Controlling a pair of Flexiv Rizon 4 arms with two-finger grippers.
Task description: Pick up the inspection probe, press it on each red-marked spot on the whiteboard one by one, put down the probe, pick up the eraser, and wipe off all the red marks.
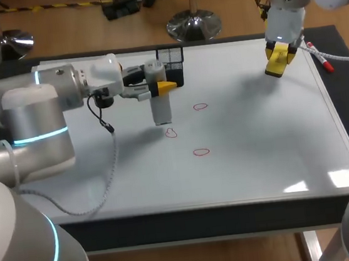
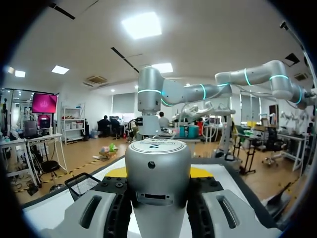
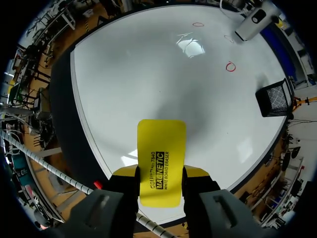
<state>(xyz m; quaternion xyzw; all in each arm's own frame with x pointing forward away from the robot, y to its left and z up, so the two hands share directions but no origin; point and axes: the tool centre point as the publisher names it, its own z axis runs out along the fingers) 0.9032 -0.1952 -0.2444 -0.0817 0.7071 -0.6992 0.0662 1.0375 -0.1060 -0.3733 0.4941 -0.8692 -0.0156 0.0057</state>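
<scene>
Three red marks (image 1: 201, 152) sit mid-whiteboard (image 1: 272, 157), nearest one toward the near edge. Left gripper (image 1: 164, 87) clamped on the upright probe (image 1: 161, 107), lower end just beside the middle mark. Mesh basket (image 1: 171, 58) at far edge. Right gripper (image 3: 159, 172) clenched on the yellow eraser (image 3: 161, 148), over the far right corner.

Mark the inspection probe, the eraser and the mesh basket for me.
inspection probe (image 1: 161, 110): head view, lower part of its grey body.
eraser (image 3: 161, 156): right wrist view, middle of its yellow face.
mesh basket (image 1: 171, 56): head view, its black wire wall.
</scene>
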